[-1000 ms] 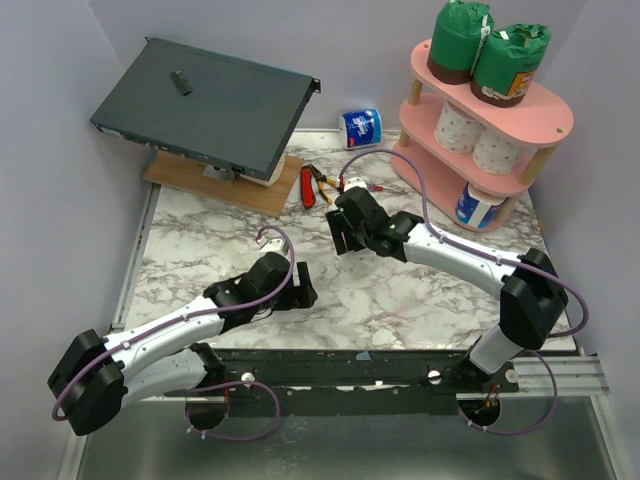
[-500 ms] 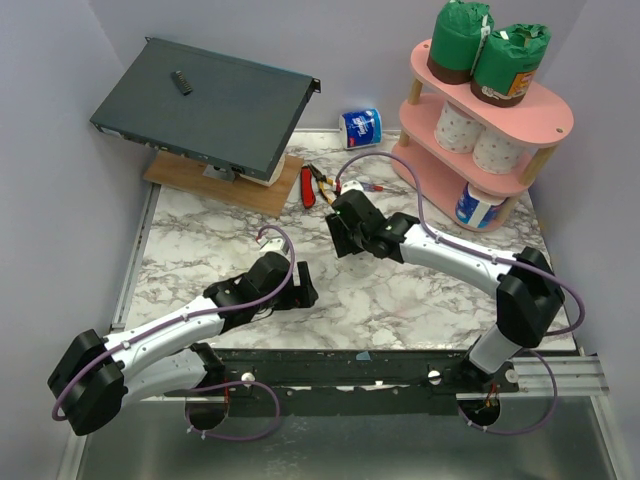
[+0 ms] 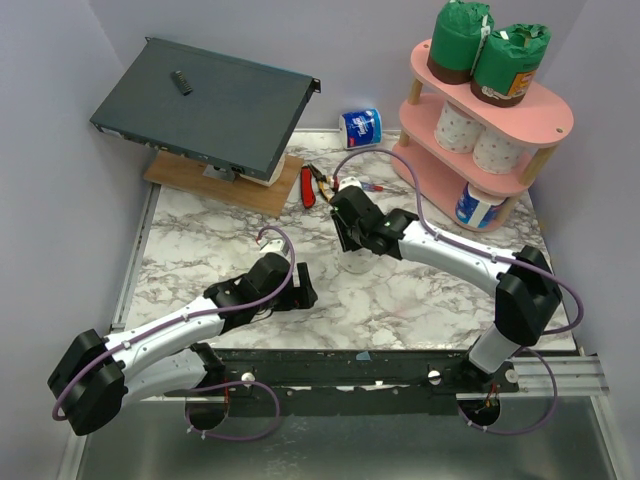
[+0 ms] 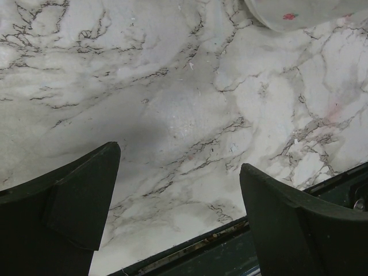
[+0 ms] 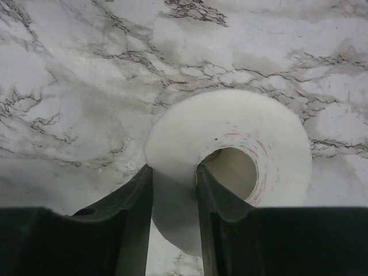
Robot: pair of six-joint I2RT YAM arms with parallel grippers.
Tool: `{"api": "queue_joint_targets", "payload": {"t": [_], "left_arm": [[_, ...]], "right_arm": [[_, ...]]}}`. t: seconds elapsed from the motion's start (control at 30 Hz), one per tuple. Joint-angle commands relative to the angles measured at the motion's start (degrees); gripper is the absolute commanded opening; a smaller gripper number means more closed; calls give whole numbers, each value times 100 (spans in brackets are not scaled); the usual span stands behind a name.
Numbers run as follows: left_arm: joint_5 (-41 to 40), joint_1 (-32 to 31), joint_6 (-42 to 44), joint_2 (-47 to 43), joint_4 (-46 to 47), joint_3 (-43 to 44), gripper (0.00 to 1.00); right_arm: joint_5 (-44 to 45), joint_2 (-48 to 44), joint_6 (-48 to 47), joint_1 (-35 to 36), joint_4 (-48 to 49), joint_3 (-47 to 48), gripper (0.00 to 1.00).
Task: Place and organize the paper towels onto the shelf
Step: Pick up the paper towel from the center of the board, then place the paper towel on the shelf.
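Right gripper [image 5: 172, 175]: narrowed from a wide spread a second ago to a tight pinch on the wall of the white roll [image 5: 270, 144], one finger on the outside at 9 o'clock of the wall, the other just inside the core hole. Still in the same place in the overhead view, with the elbow pulled a touch toward 9 o'clock.
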Motion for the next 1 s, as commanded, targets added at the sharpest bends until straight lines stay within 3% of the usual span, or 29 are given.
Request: {"api": "queue_joint_targets", "payload": {"t": [0.0, 0.27, 0.67, 0.97], "left_arm": [[96, -29, 67, -8, 93, -30, 90], [45, -29, 92, -116, -62, -24, 90], [17, -29, 274, -292, -429, 160, 90], [-55, -29, 410, -176, -608, 385, 90]], "right_arm": [[446, -2, -245, 47, -131, 525, 30], [1213, 303, -787, -20, -377, 1765, 27], [1378, 1162, -1247, -1149, -323, 3817, 27], [1568, 1923, -1587, -1621, 71, 4802, 26]]}}
